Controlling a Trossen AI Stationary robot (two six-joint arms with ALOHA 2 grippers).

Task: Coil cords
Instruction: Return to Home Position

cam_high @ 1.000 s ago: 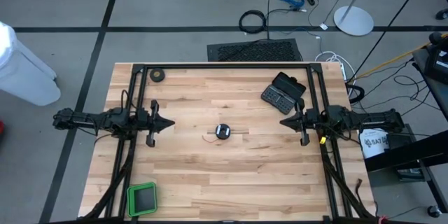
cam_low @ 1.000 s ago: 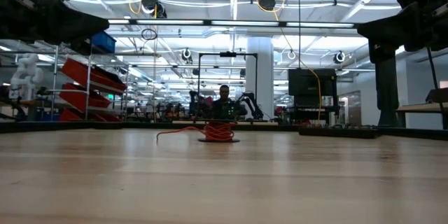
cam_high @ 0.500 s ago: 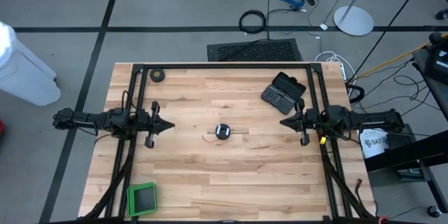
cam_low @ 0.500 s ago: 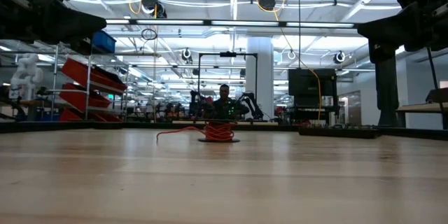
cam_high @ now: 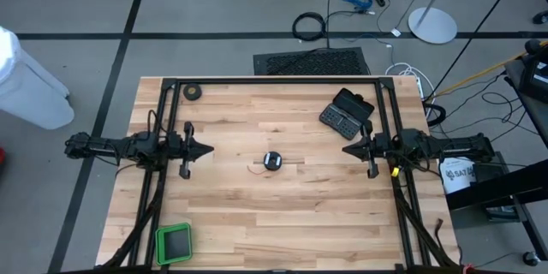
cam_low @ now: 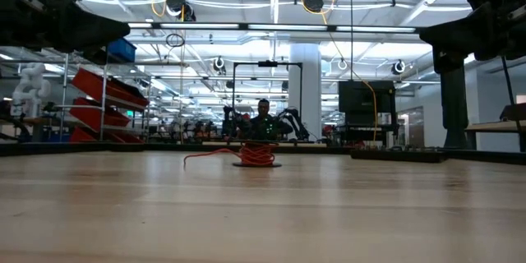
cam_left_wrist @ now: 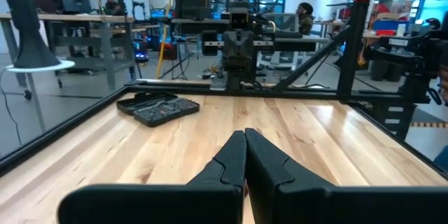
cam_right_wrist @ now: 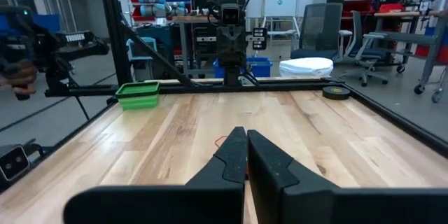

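Observation:
The cords are one thin red wire point(cam_low: 222, 153) wound on a small round black reel point(cam_high: 272, 161) that lies flat at the table's middle; a loose red end point(cam_high: 257, 169) trails off to the reel's left. My left gripper point(cam_high: 211, 149) hangs shut above the table's left side, pointing level toward the reel and well apart from it. My right gripper point(cam_high: 345, 148) hangs shut above the right side, facing the reel from the other way. Each wrist view shows its own shut fingers point(cam_left_wrist: 245, 140) point(cam_right_wrist: 246, 136) with nothing between them.
An open black case point(cam_high: 346, 111) lies at the far right of the table. A black tape roll point(cam_high: 193, 92) sits at the far left corner. A green tray point(cam_high: 174, 243) is at the near left corner. A black frame point(cam_high: 274, 80) borders the table.

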